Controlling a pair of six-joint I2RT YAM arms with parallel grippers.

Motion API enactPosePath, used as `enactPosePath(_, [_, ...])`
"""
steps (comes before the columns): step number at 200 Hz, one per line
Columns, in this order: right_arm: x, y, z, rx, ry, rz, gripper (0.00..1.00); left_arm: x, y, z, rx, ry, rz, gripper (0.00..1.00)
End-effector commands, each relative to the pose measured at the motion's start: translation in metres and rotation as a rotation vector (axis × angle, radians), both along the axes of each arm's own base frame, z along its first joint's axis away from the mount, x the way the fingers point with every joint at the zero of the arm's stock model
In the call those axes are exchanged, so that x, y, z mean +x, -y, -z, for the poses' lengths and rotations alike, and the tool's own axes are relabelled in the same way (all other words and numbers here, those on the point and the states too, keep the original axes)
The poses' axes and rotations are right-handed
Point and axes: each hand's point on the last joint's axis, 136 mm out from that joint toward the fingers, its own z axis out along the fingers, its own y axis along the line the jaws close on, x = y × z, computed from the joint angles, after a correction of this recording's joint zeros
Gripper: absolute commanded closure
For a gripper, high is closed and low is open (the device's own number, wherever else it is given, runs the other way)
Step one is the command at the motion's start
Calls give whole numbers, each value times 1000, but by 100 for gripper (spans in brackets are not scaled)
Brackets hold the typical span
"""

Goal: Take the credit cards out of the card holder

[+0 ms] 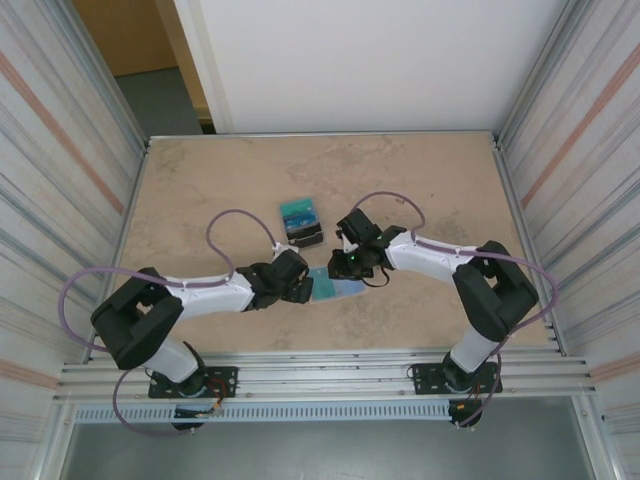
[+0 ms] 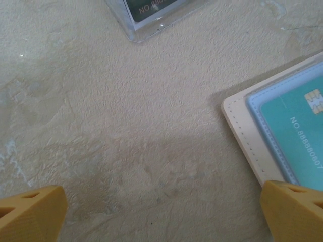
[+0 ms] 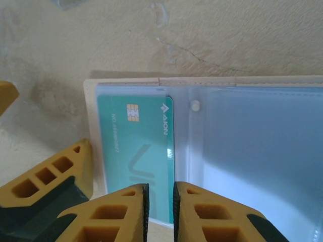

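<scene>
The flat tan card holder (image 1: 336,286) lies open on the beige table (image 1: 200,190) between the arms, pale blue inside, with a teal chip card (image 3: 136,151) in its end pocket. The right gripper (image 3: 160,201) leans over that card's edge, fingers almost together; I cannot tell whether they pinch it. The left gripper (image 2: 164,212) hovers beside the holder, spread wide. A clear plastic case (image 1: 301,222) beyond holds stacked cards (image 1: 299,212).

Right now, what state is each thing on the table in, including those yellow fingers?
Card holder: lying open, pale blue inside facing up.
Teal credit card: tucked in the holder's pocket.
Stack of cards: lying flat, apart from the holder.
Left fingers: wide open, one at the holder's edge.
Right fingers: almost shut over the teal card's edge; grip unclear.
</scene>
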Motion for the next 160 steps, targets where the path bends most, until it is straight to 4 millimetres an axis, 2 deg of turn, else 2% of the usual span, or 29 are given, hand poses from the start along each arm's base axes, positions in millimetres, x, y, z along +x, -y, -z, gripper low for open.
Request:
enactPosePath(1, [2,-6,2,12,-24,9,77,2,1,-12,-36,28,-25,1])
enactPosePath(40, [3,-7,8,-2,-32,3,75,4,9,-19,-72,45,-9,1])
enactPosePath(95, [3,-11,12,8,-47,-7,75,10,15,-9,-49,29,-4,1])
enactPosePath(160, [3,-15,13,21,-52,-17,75,8,11,-1,-8,6,-4,1])
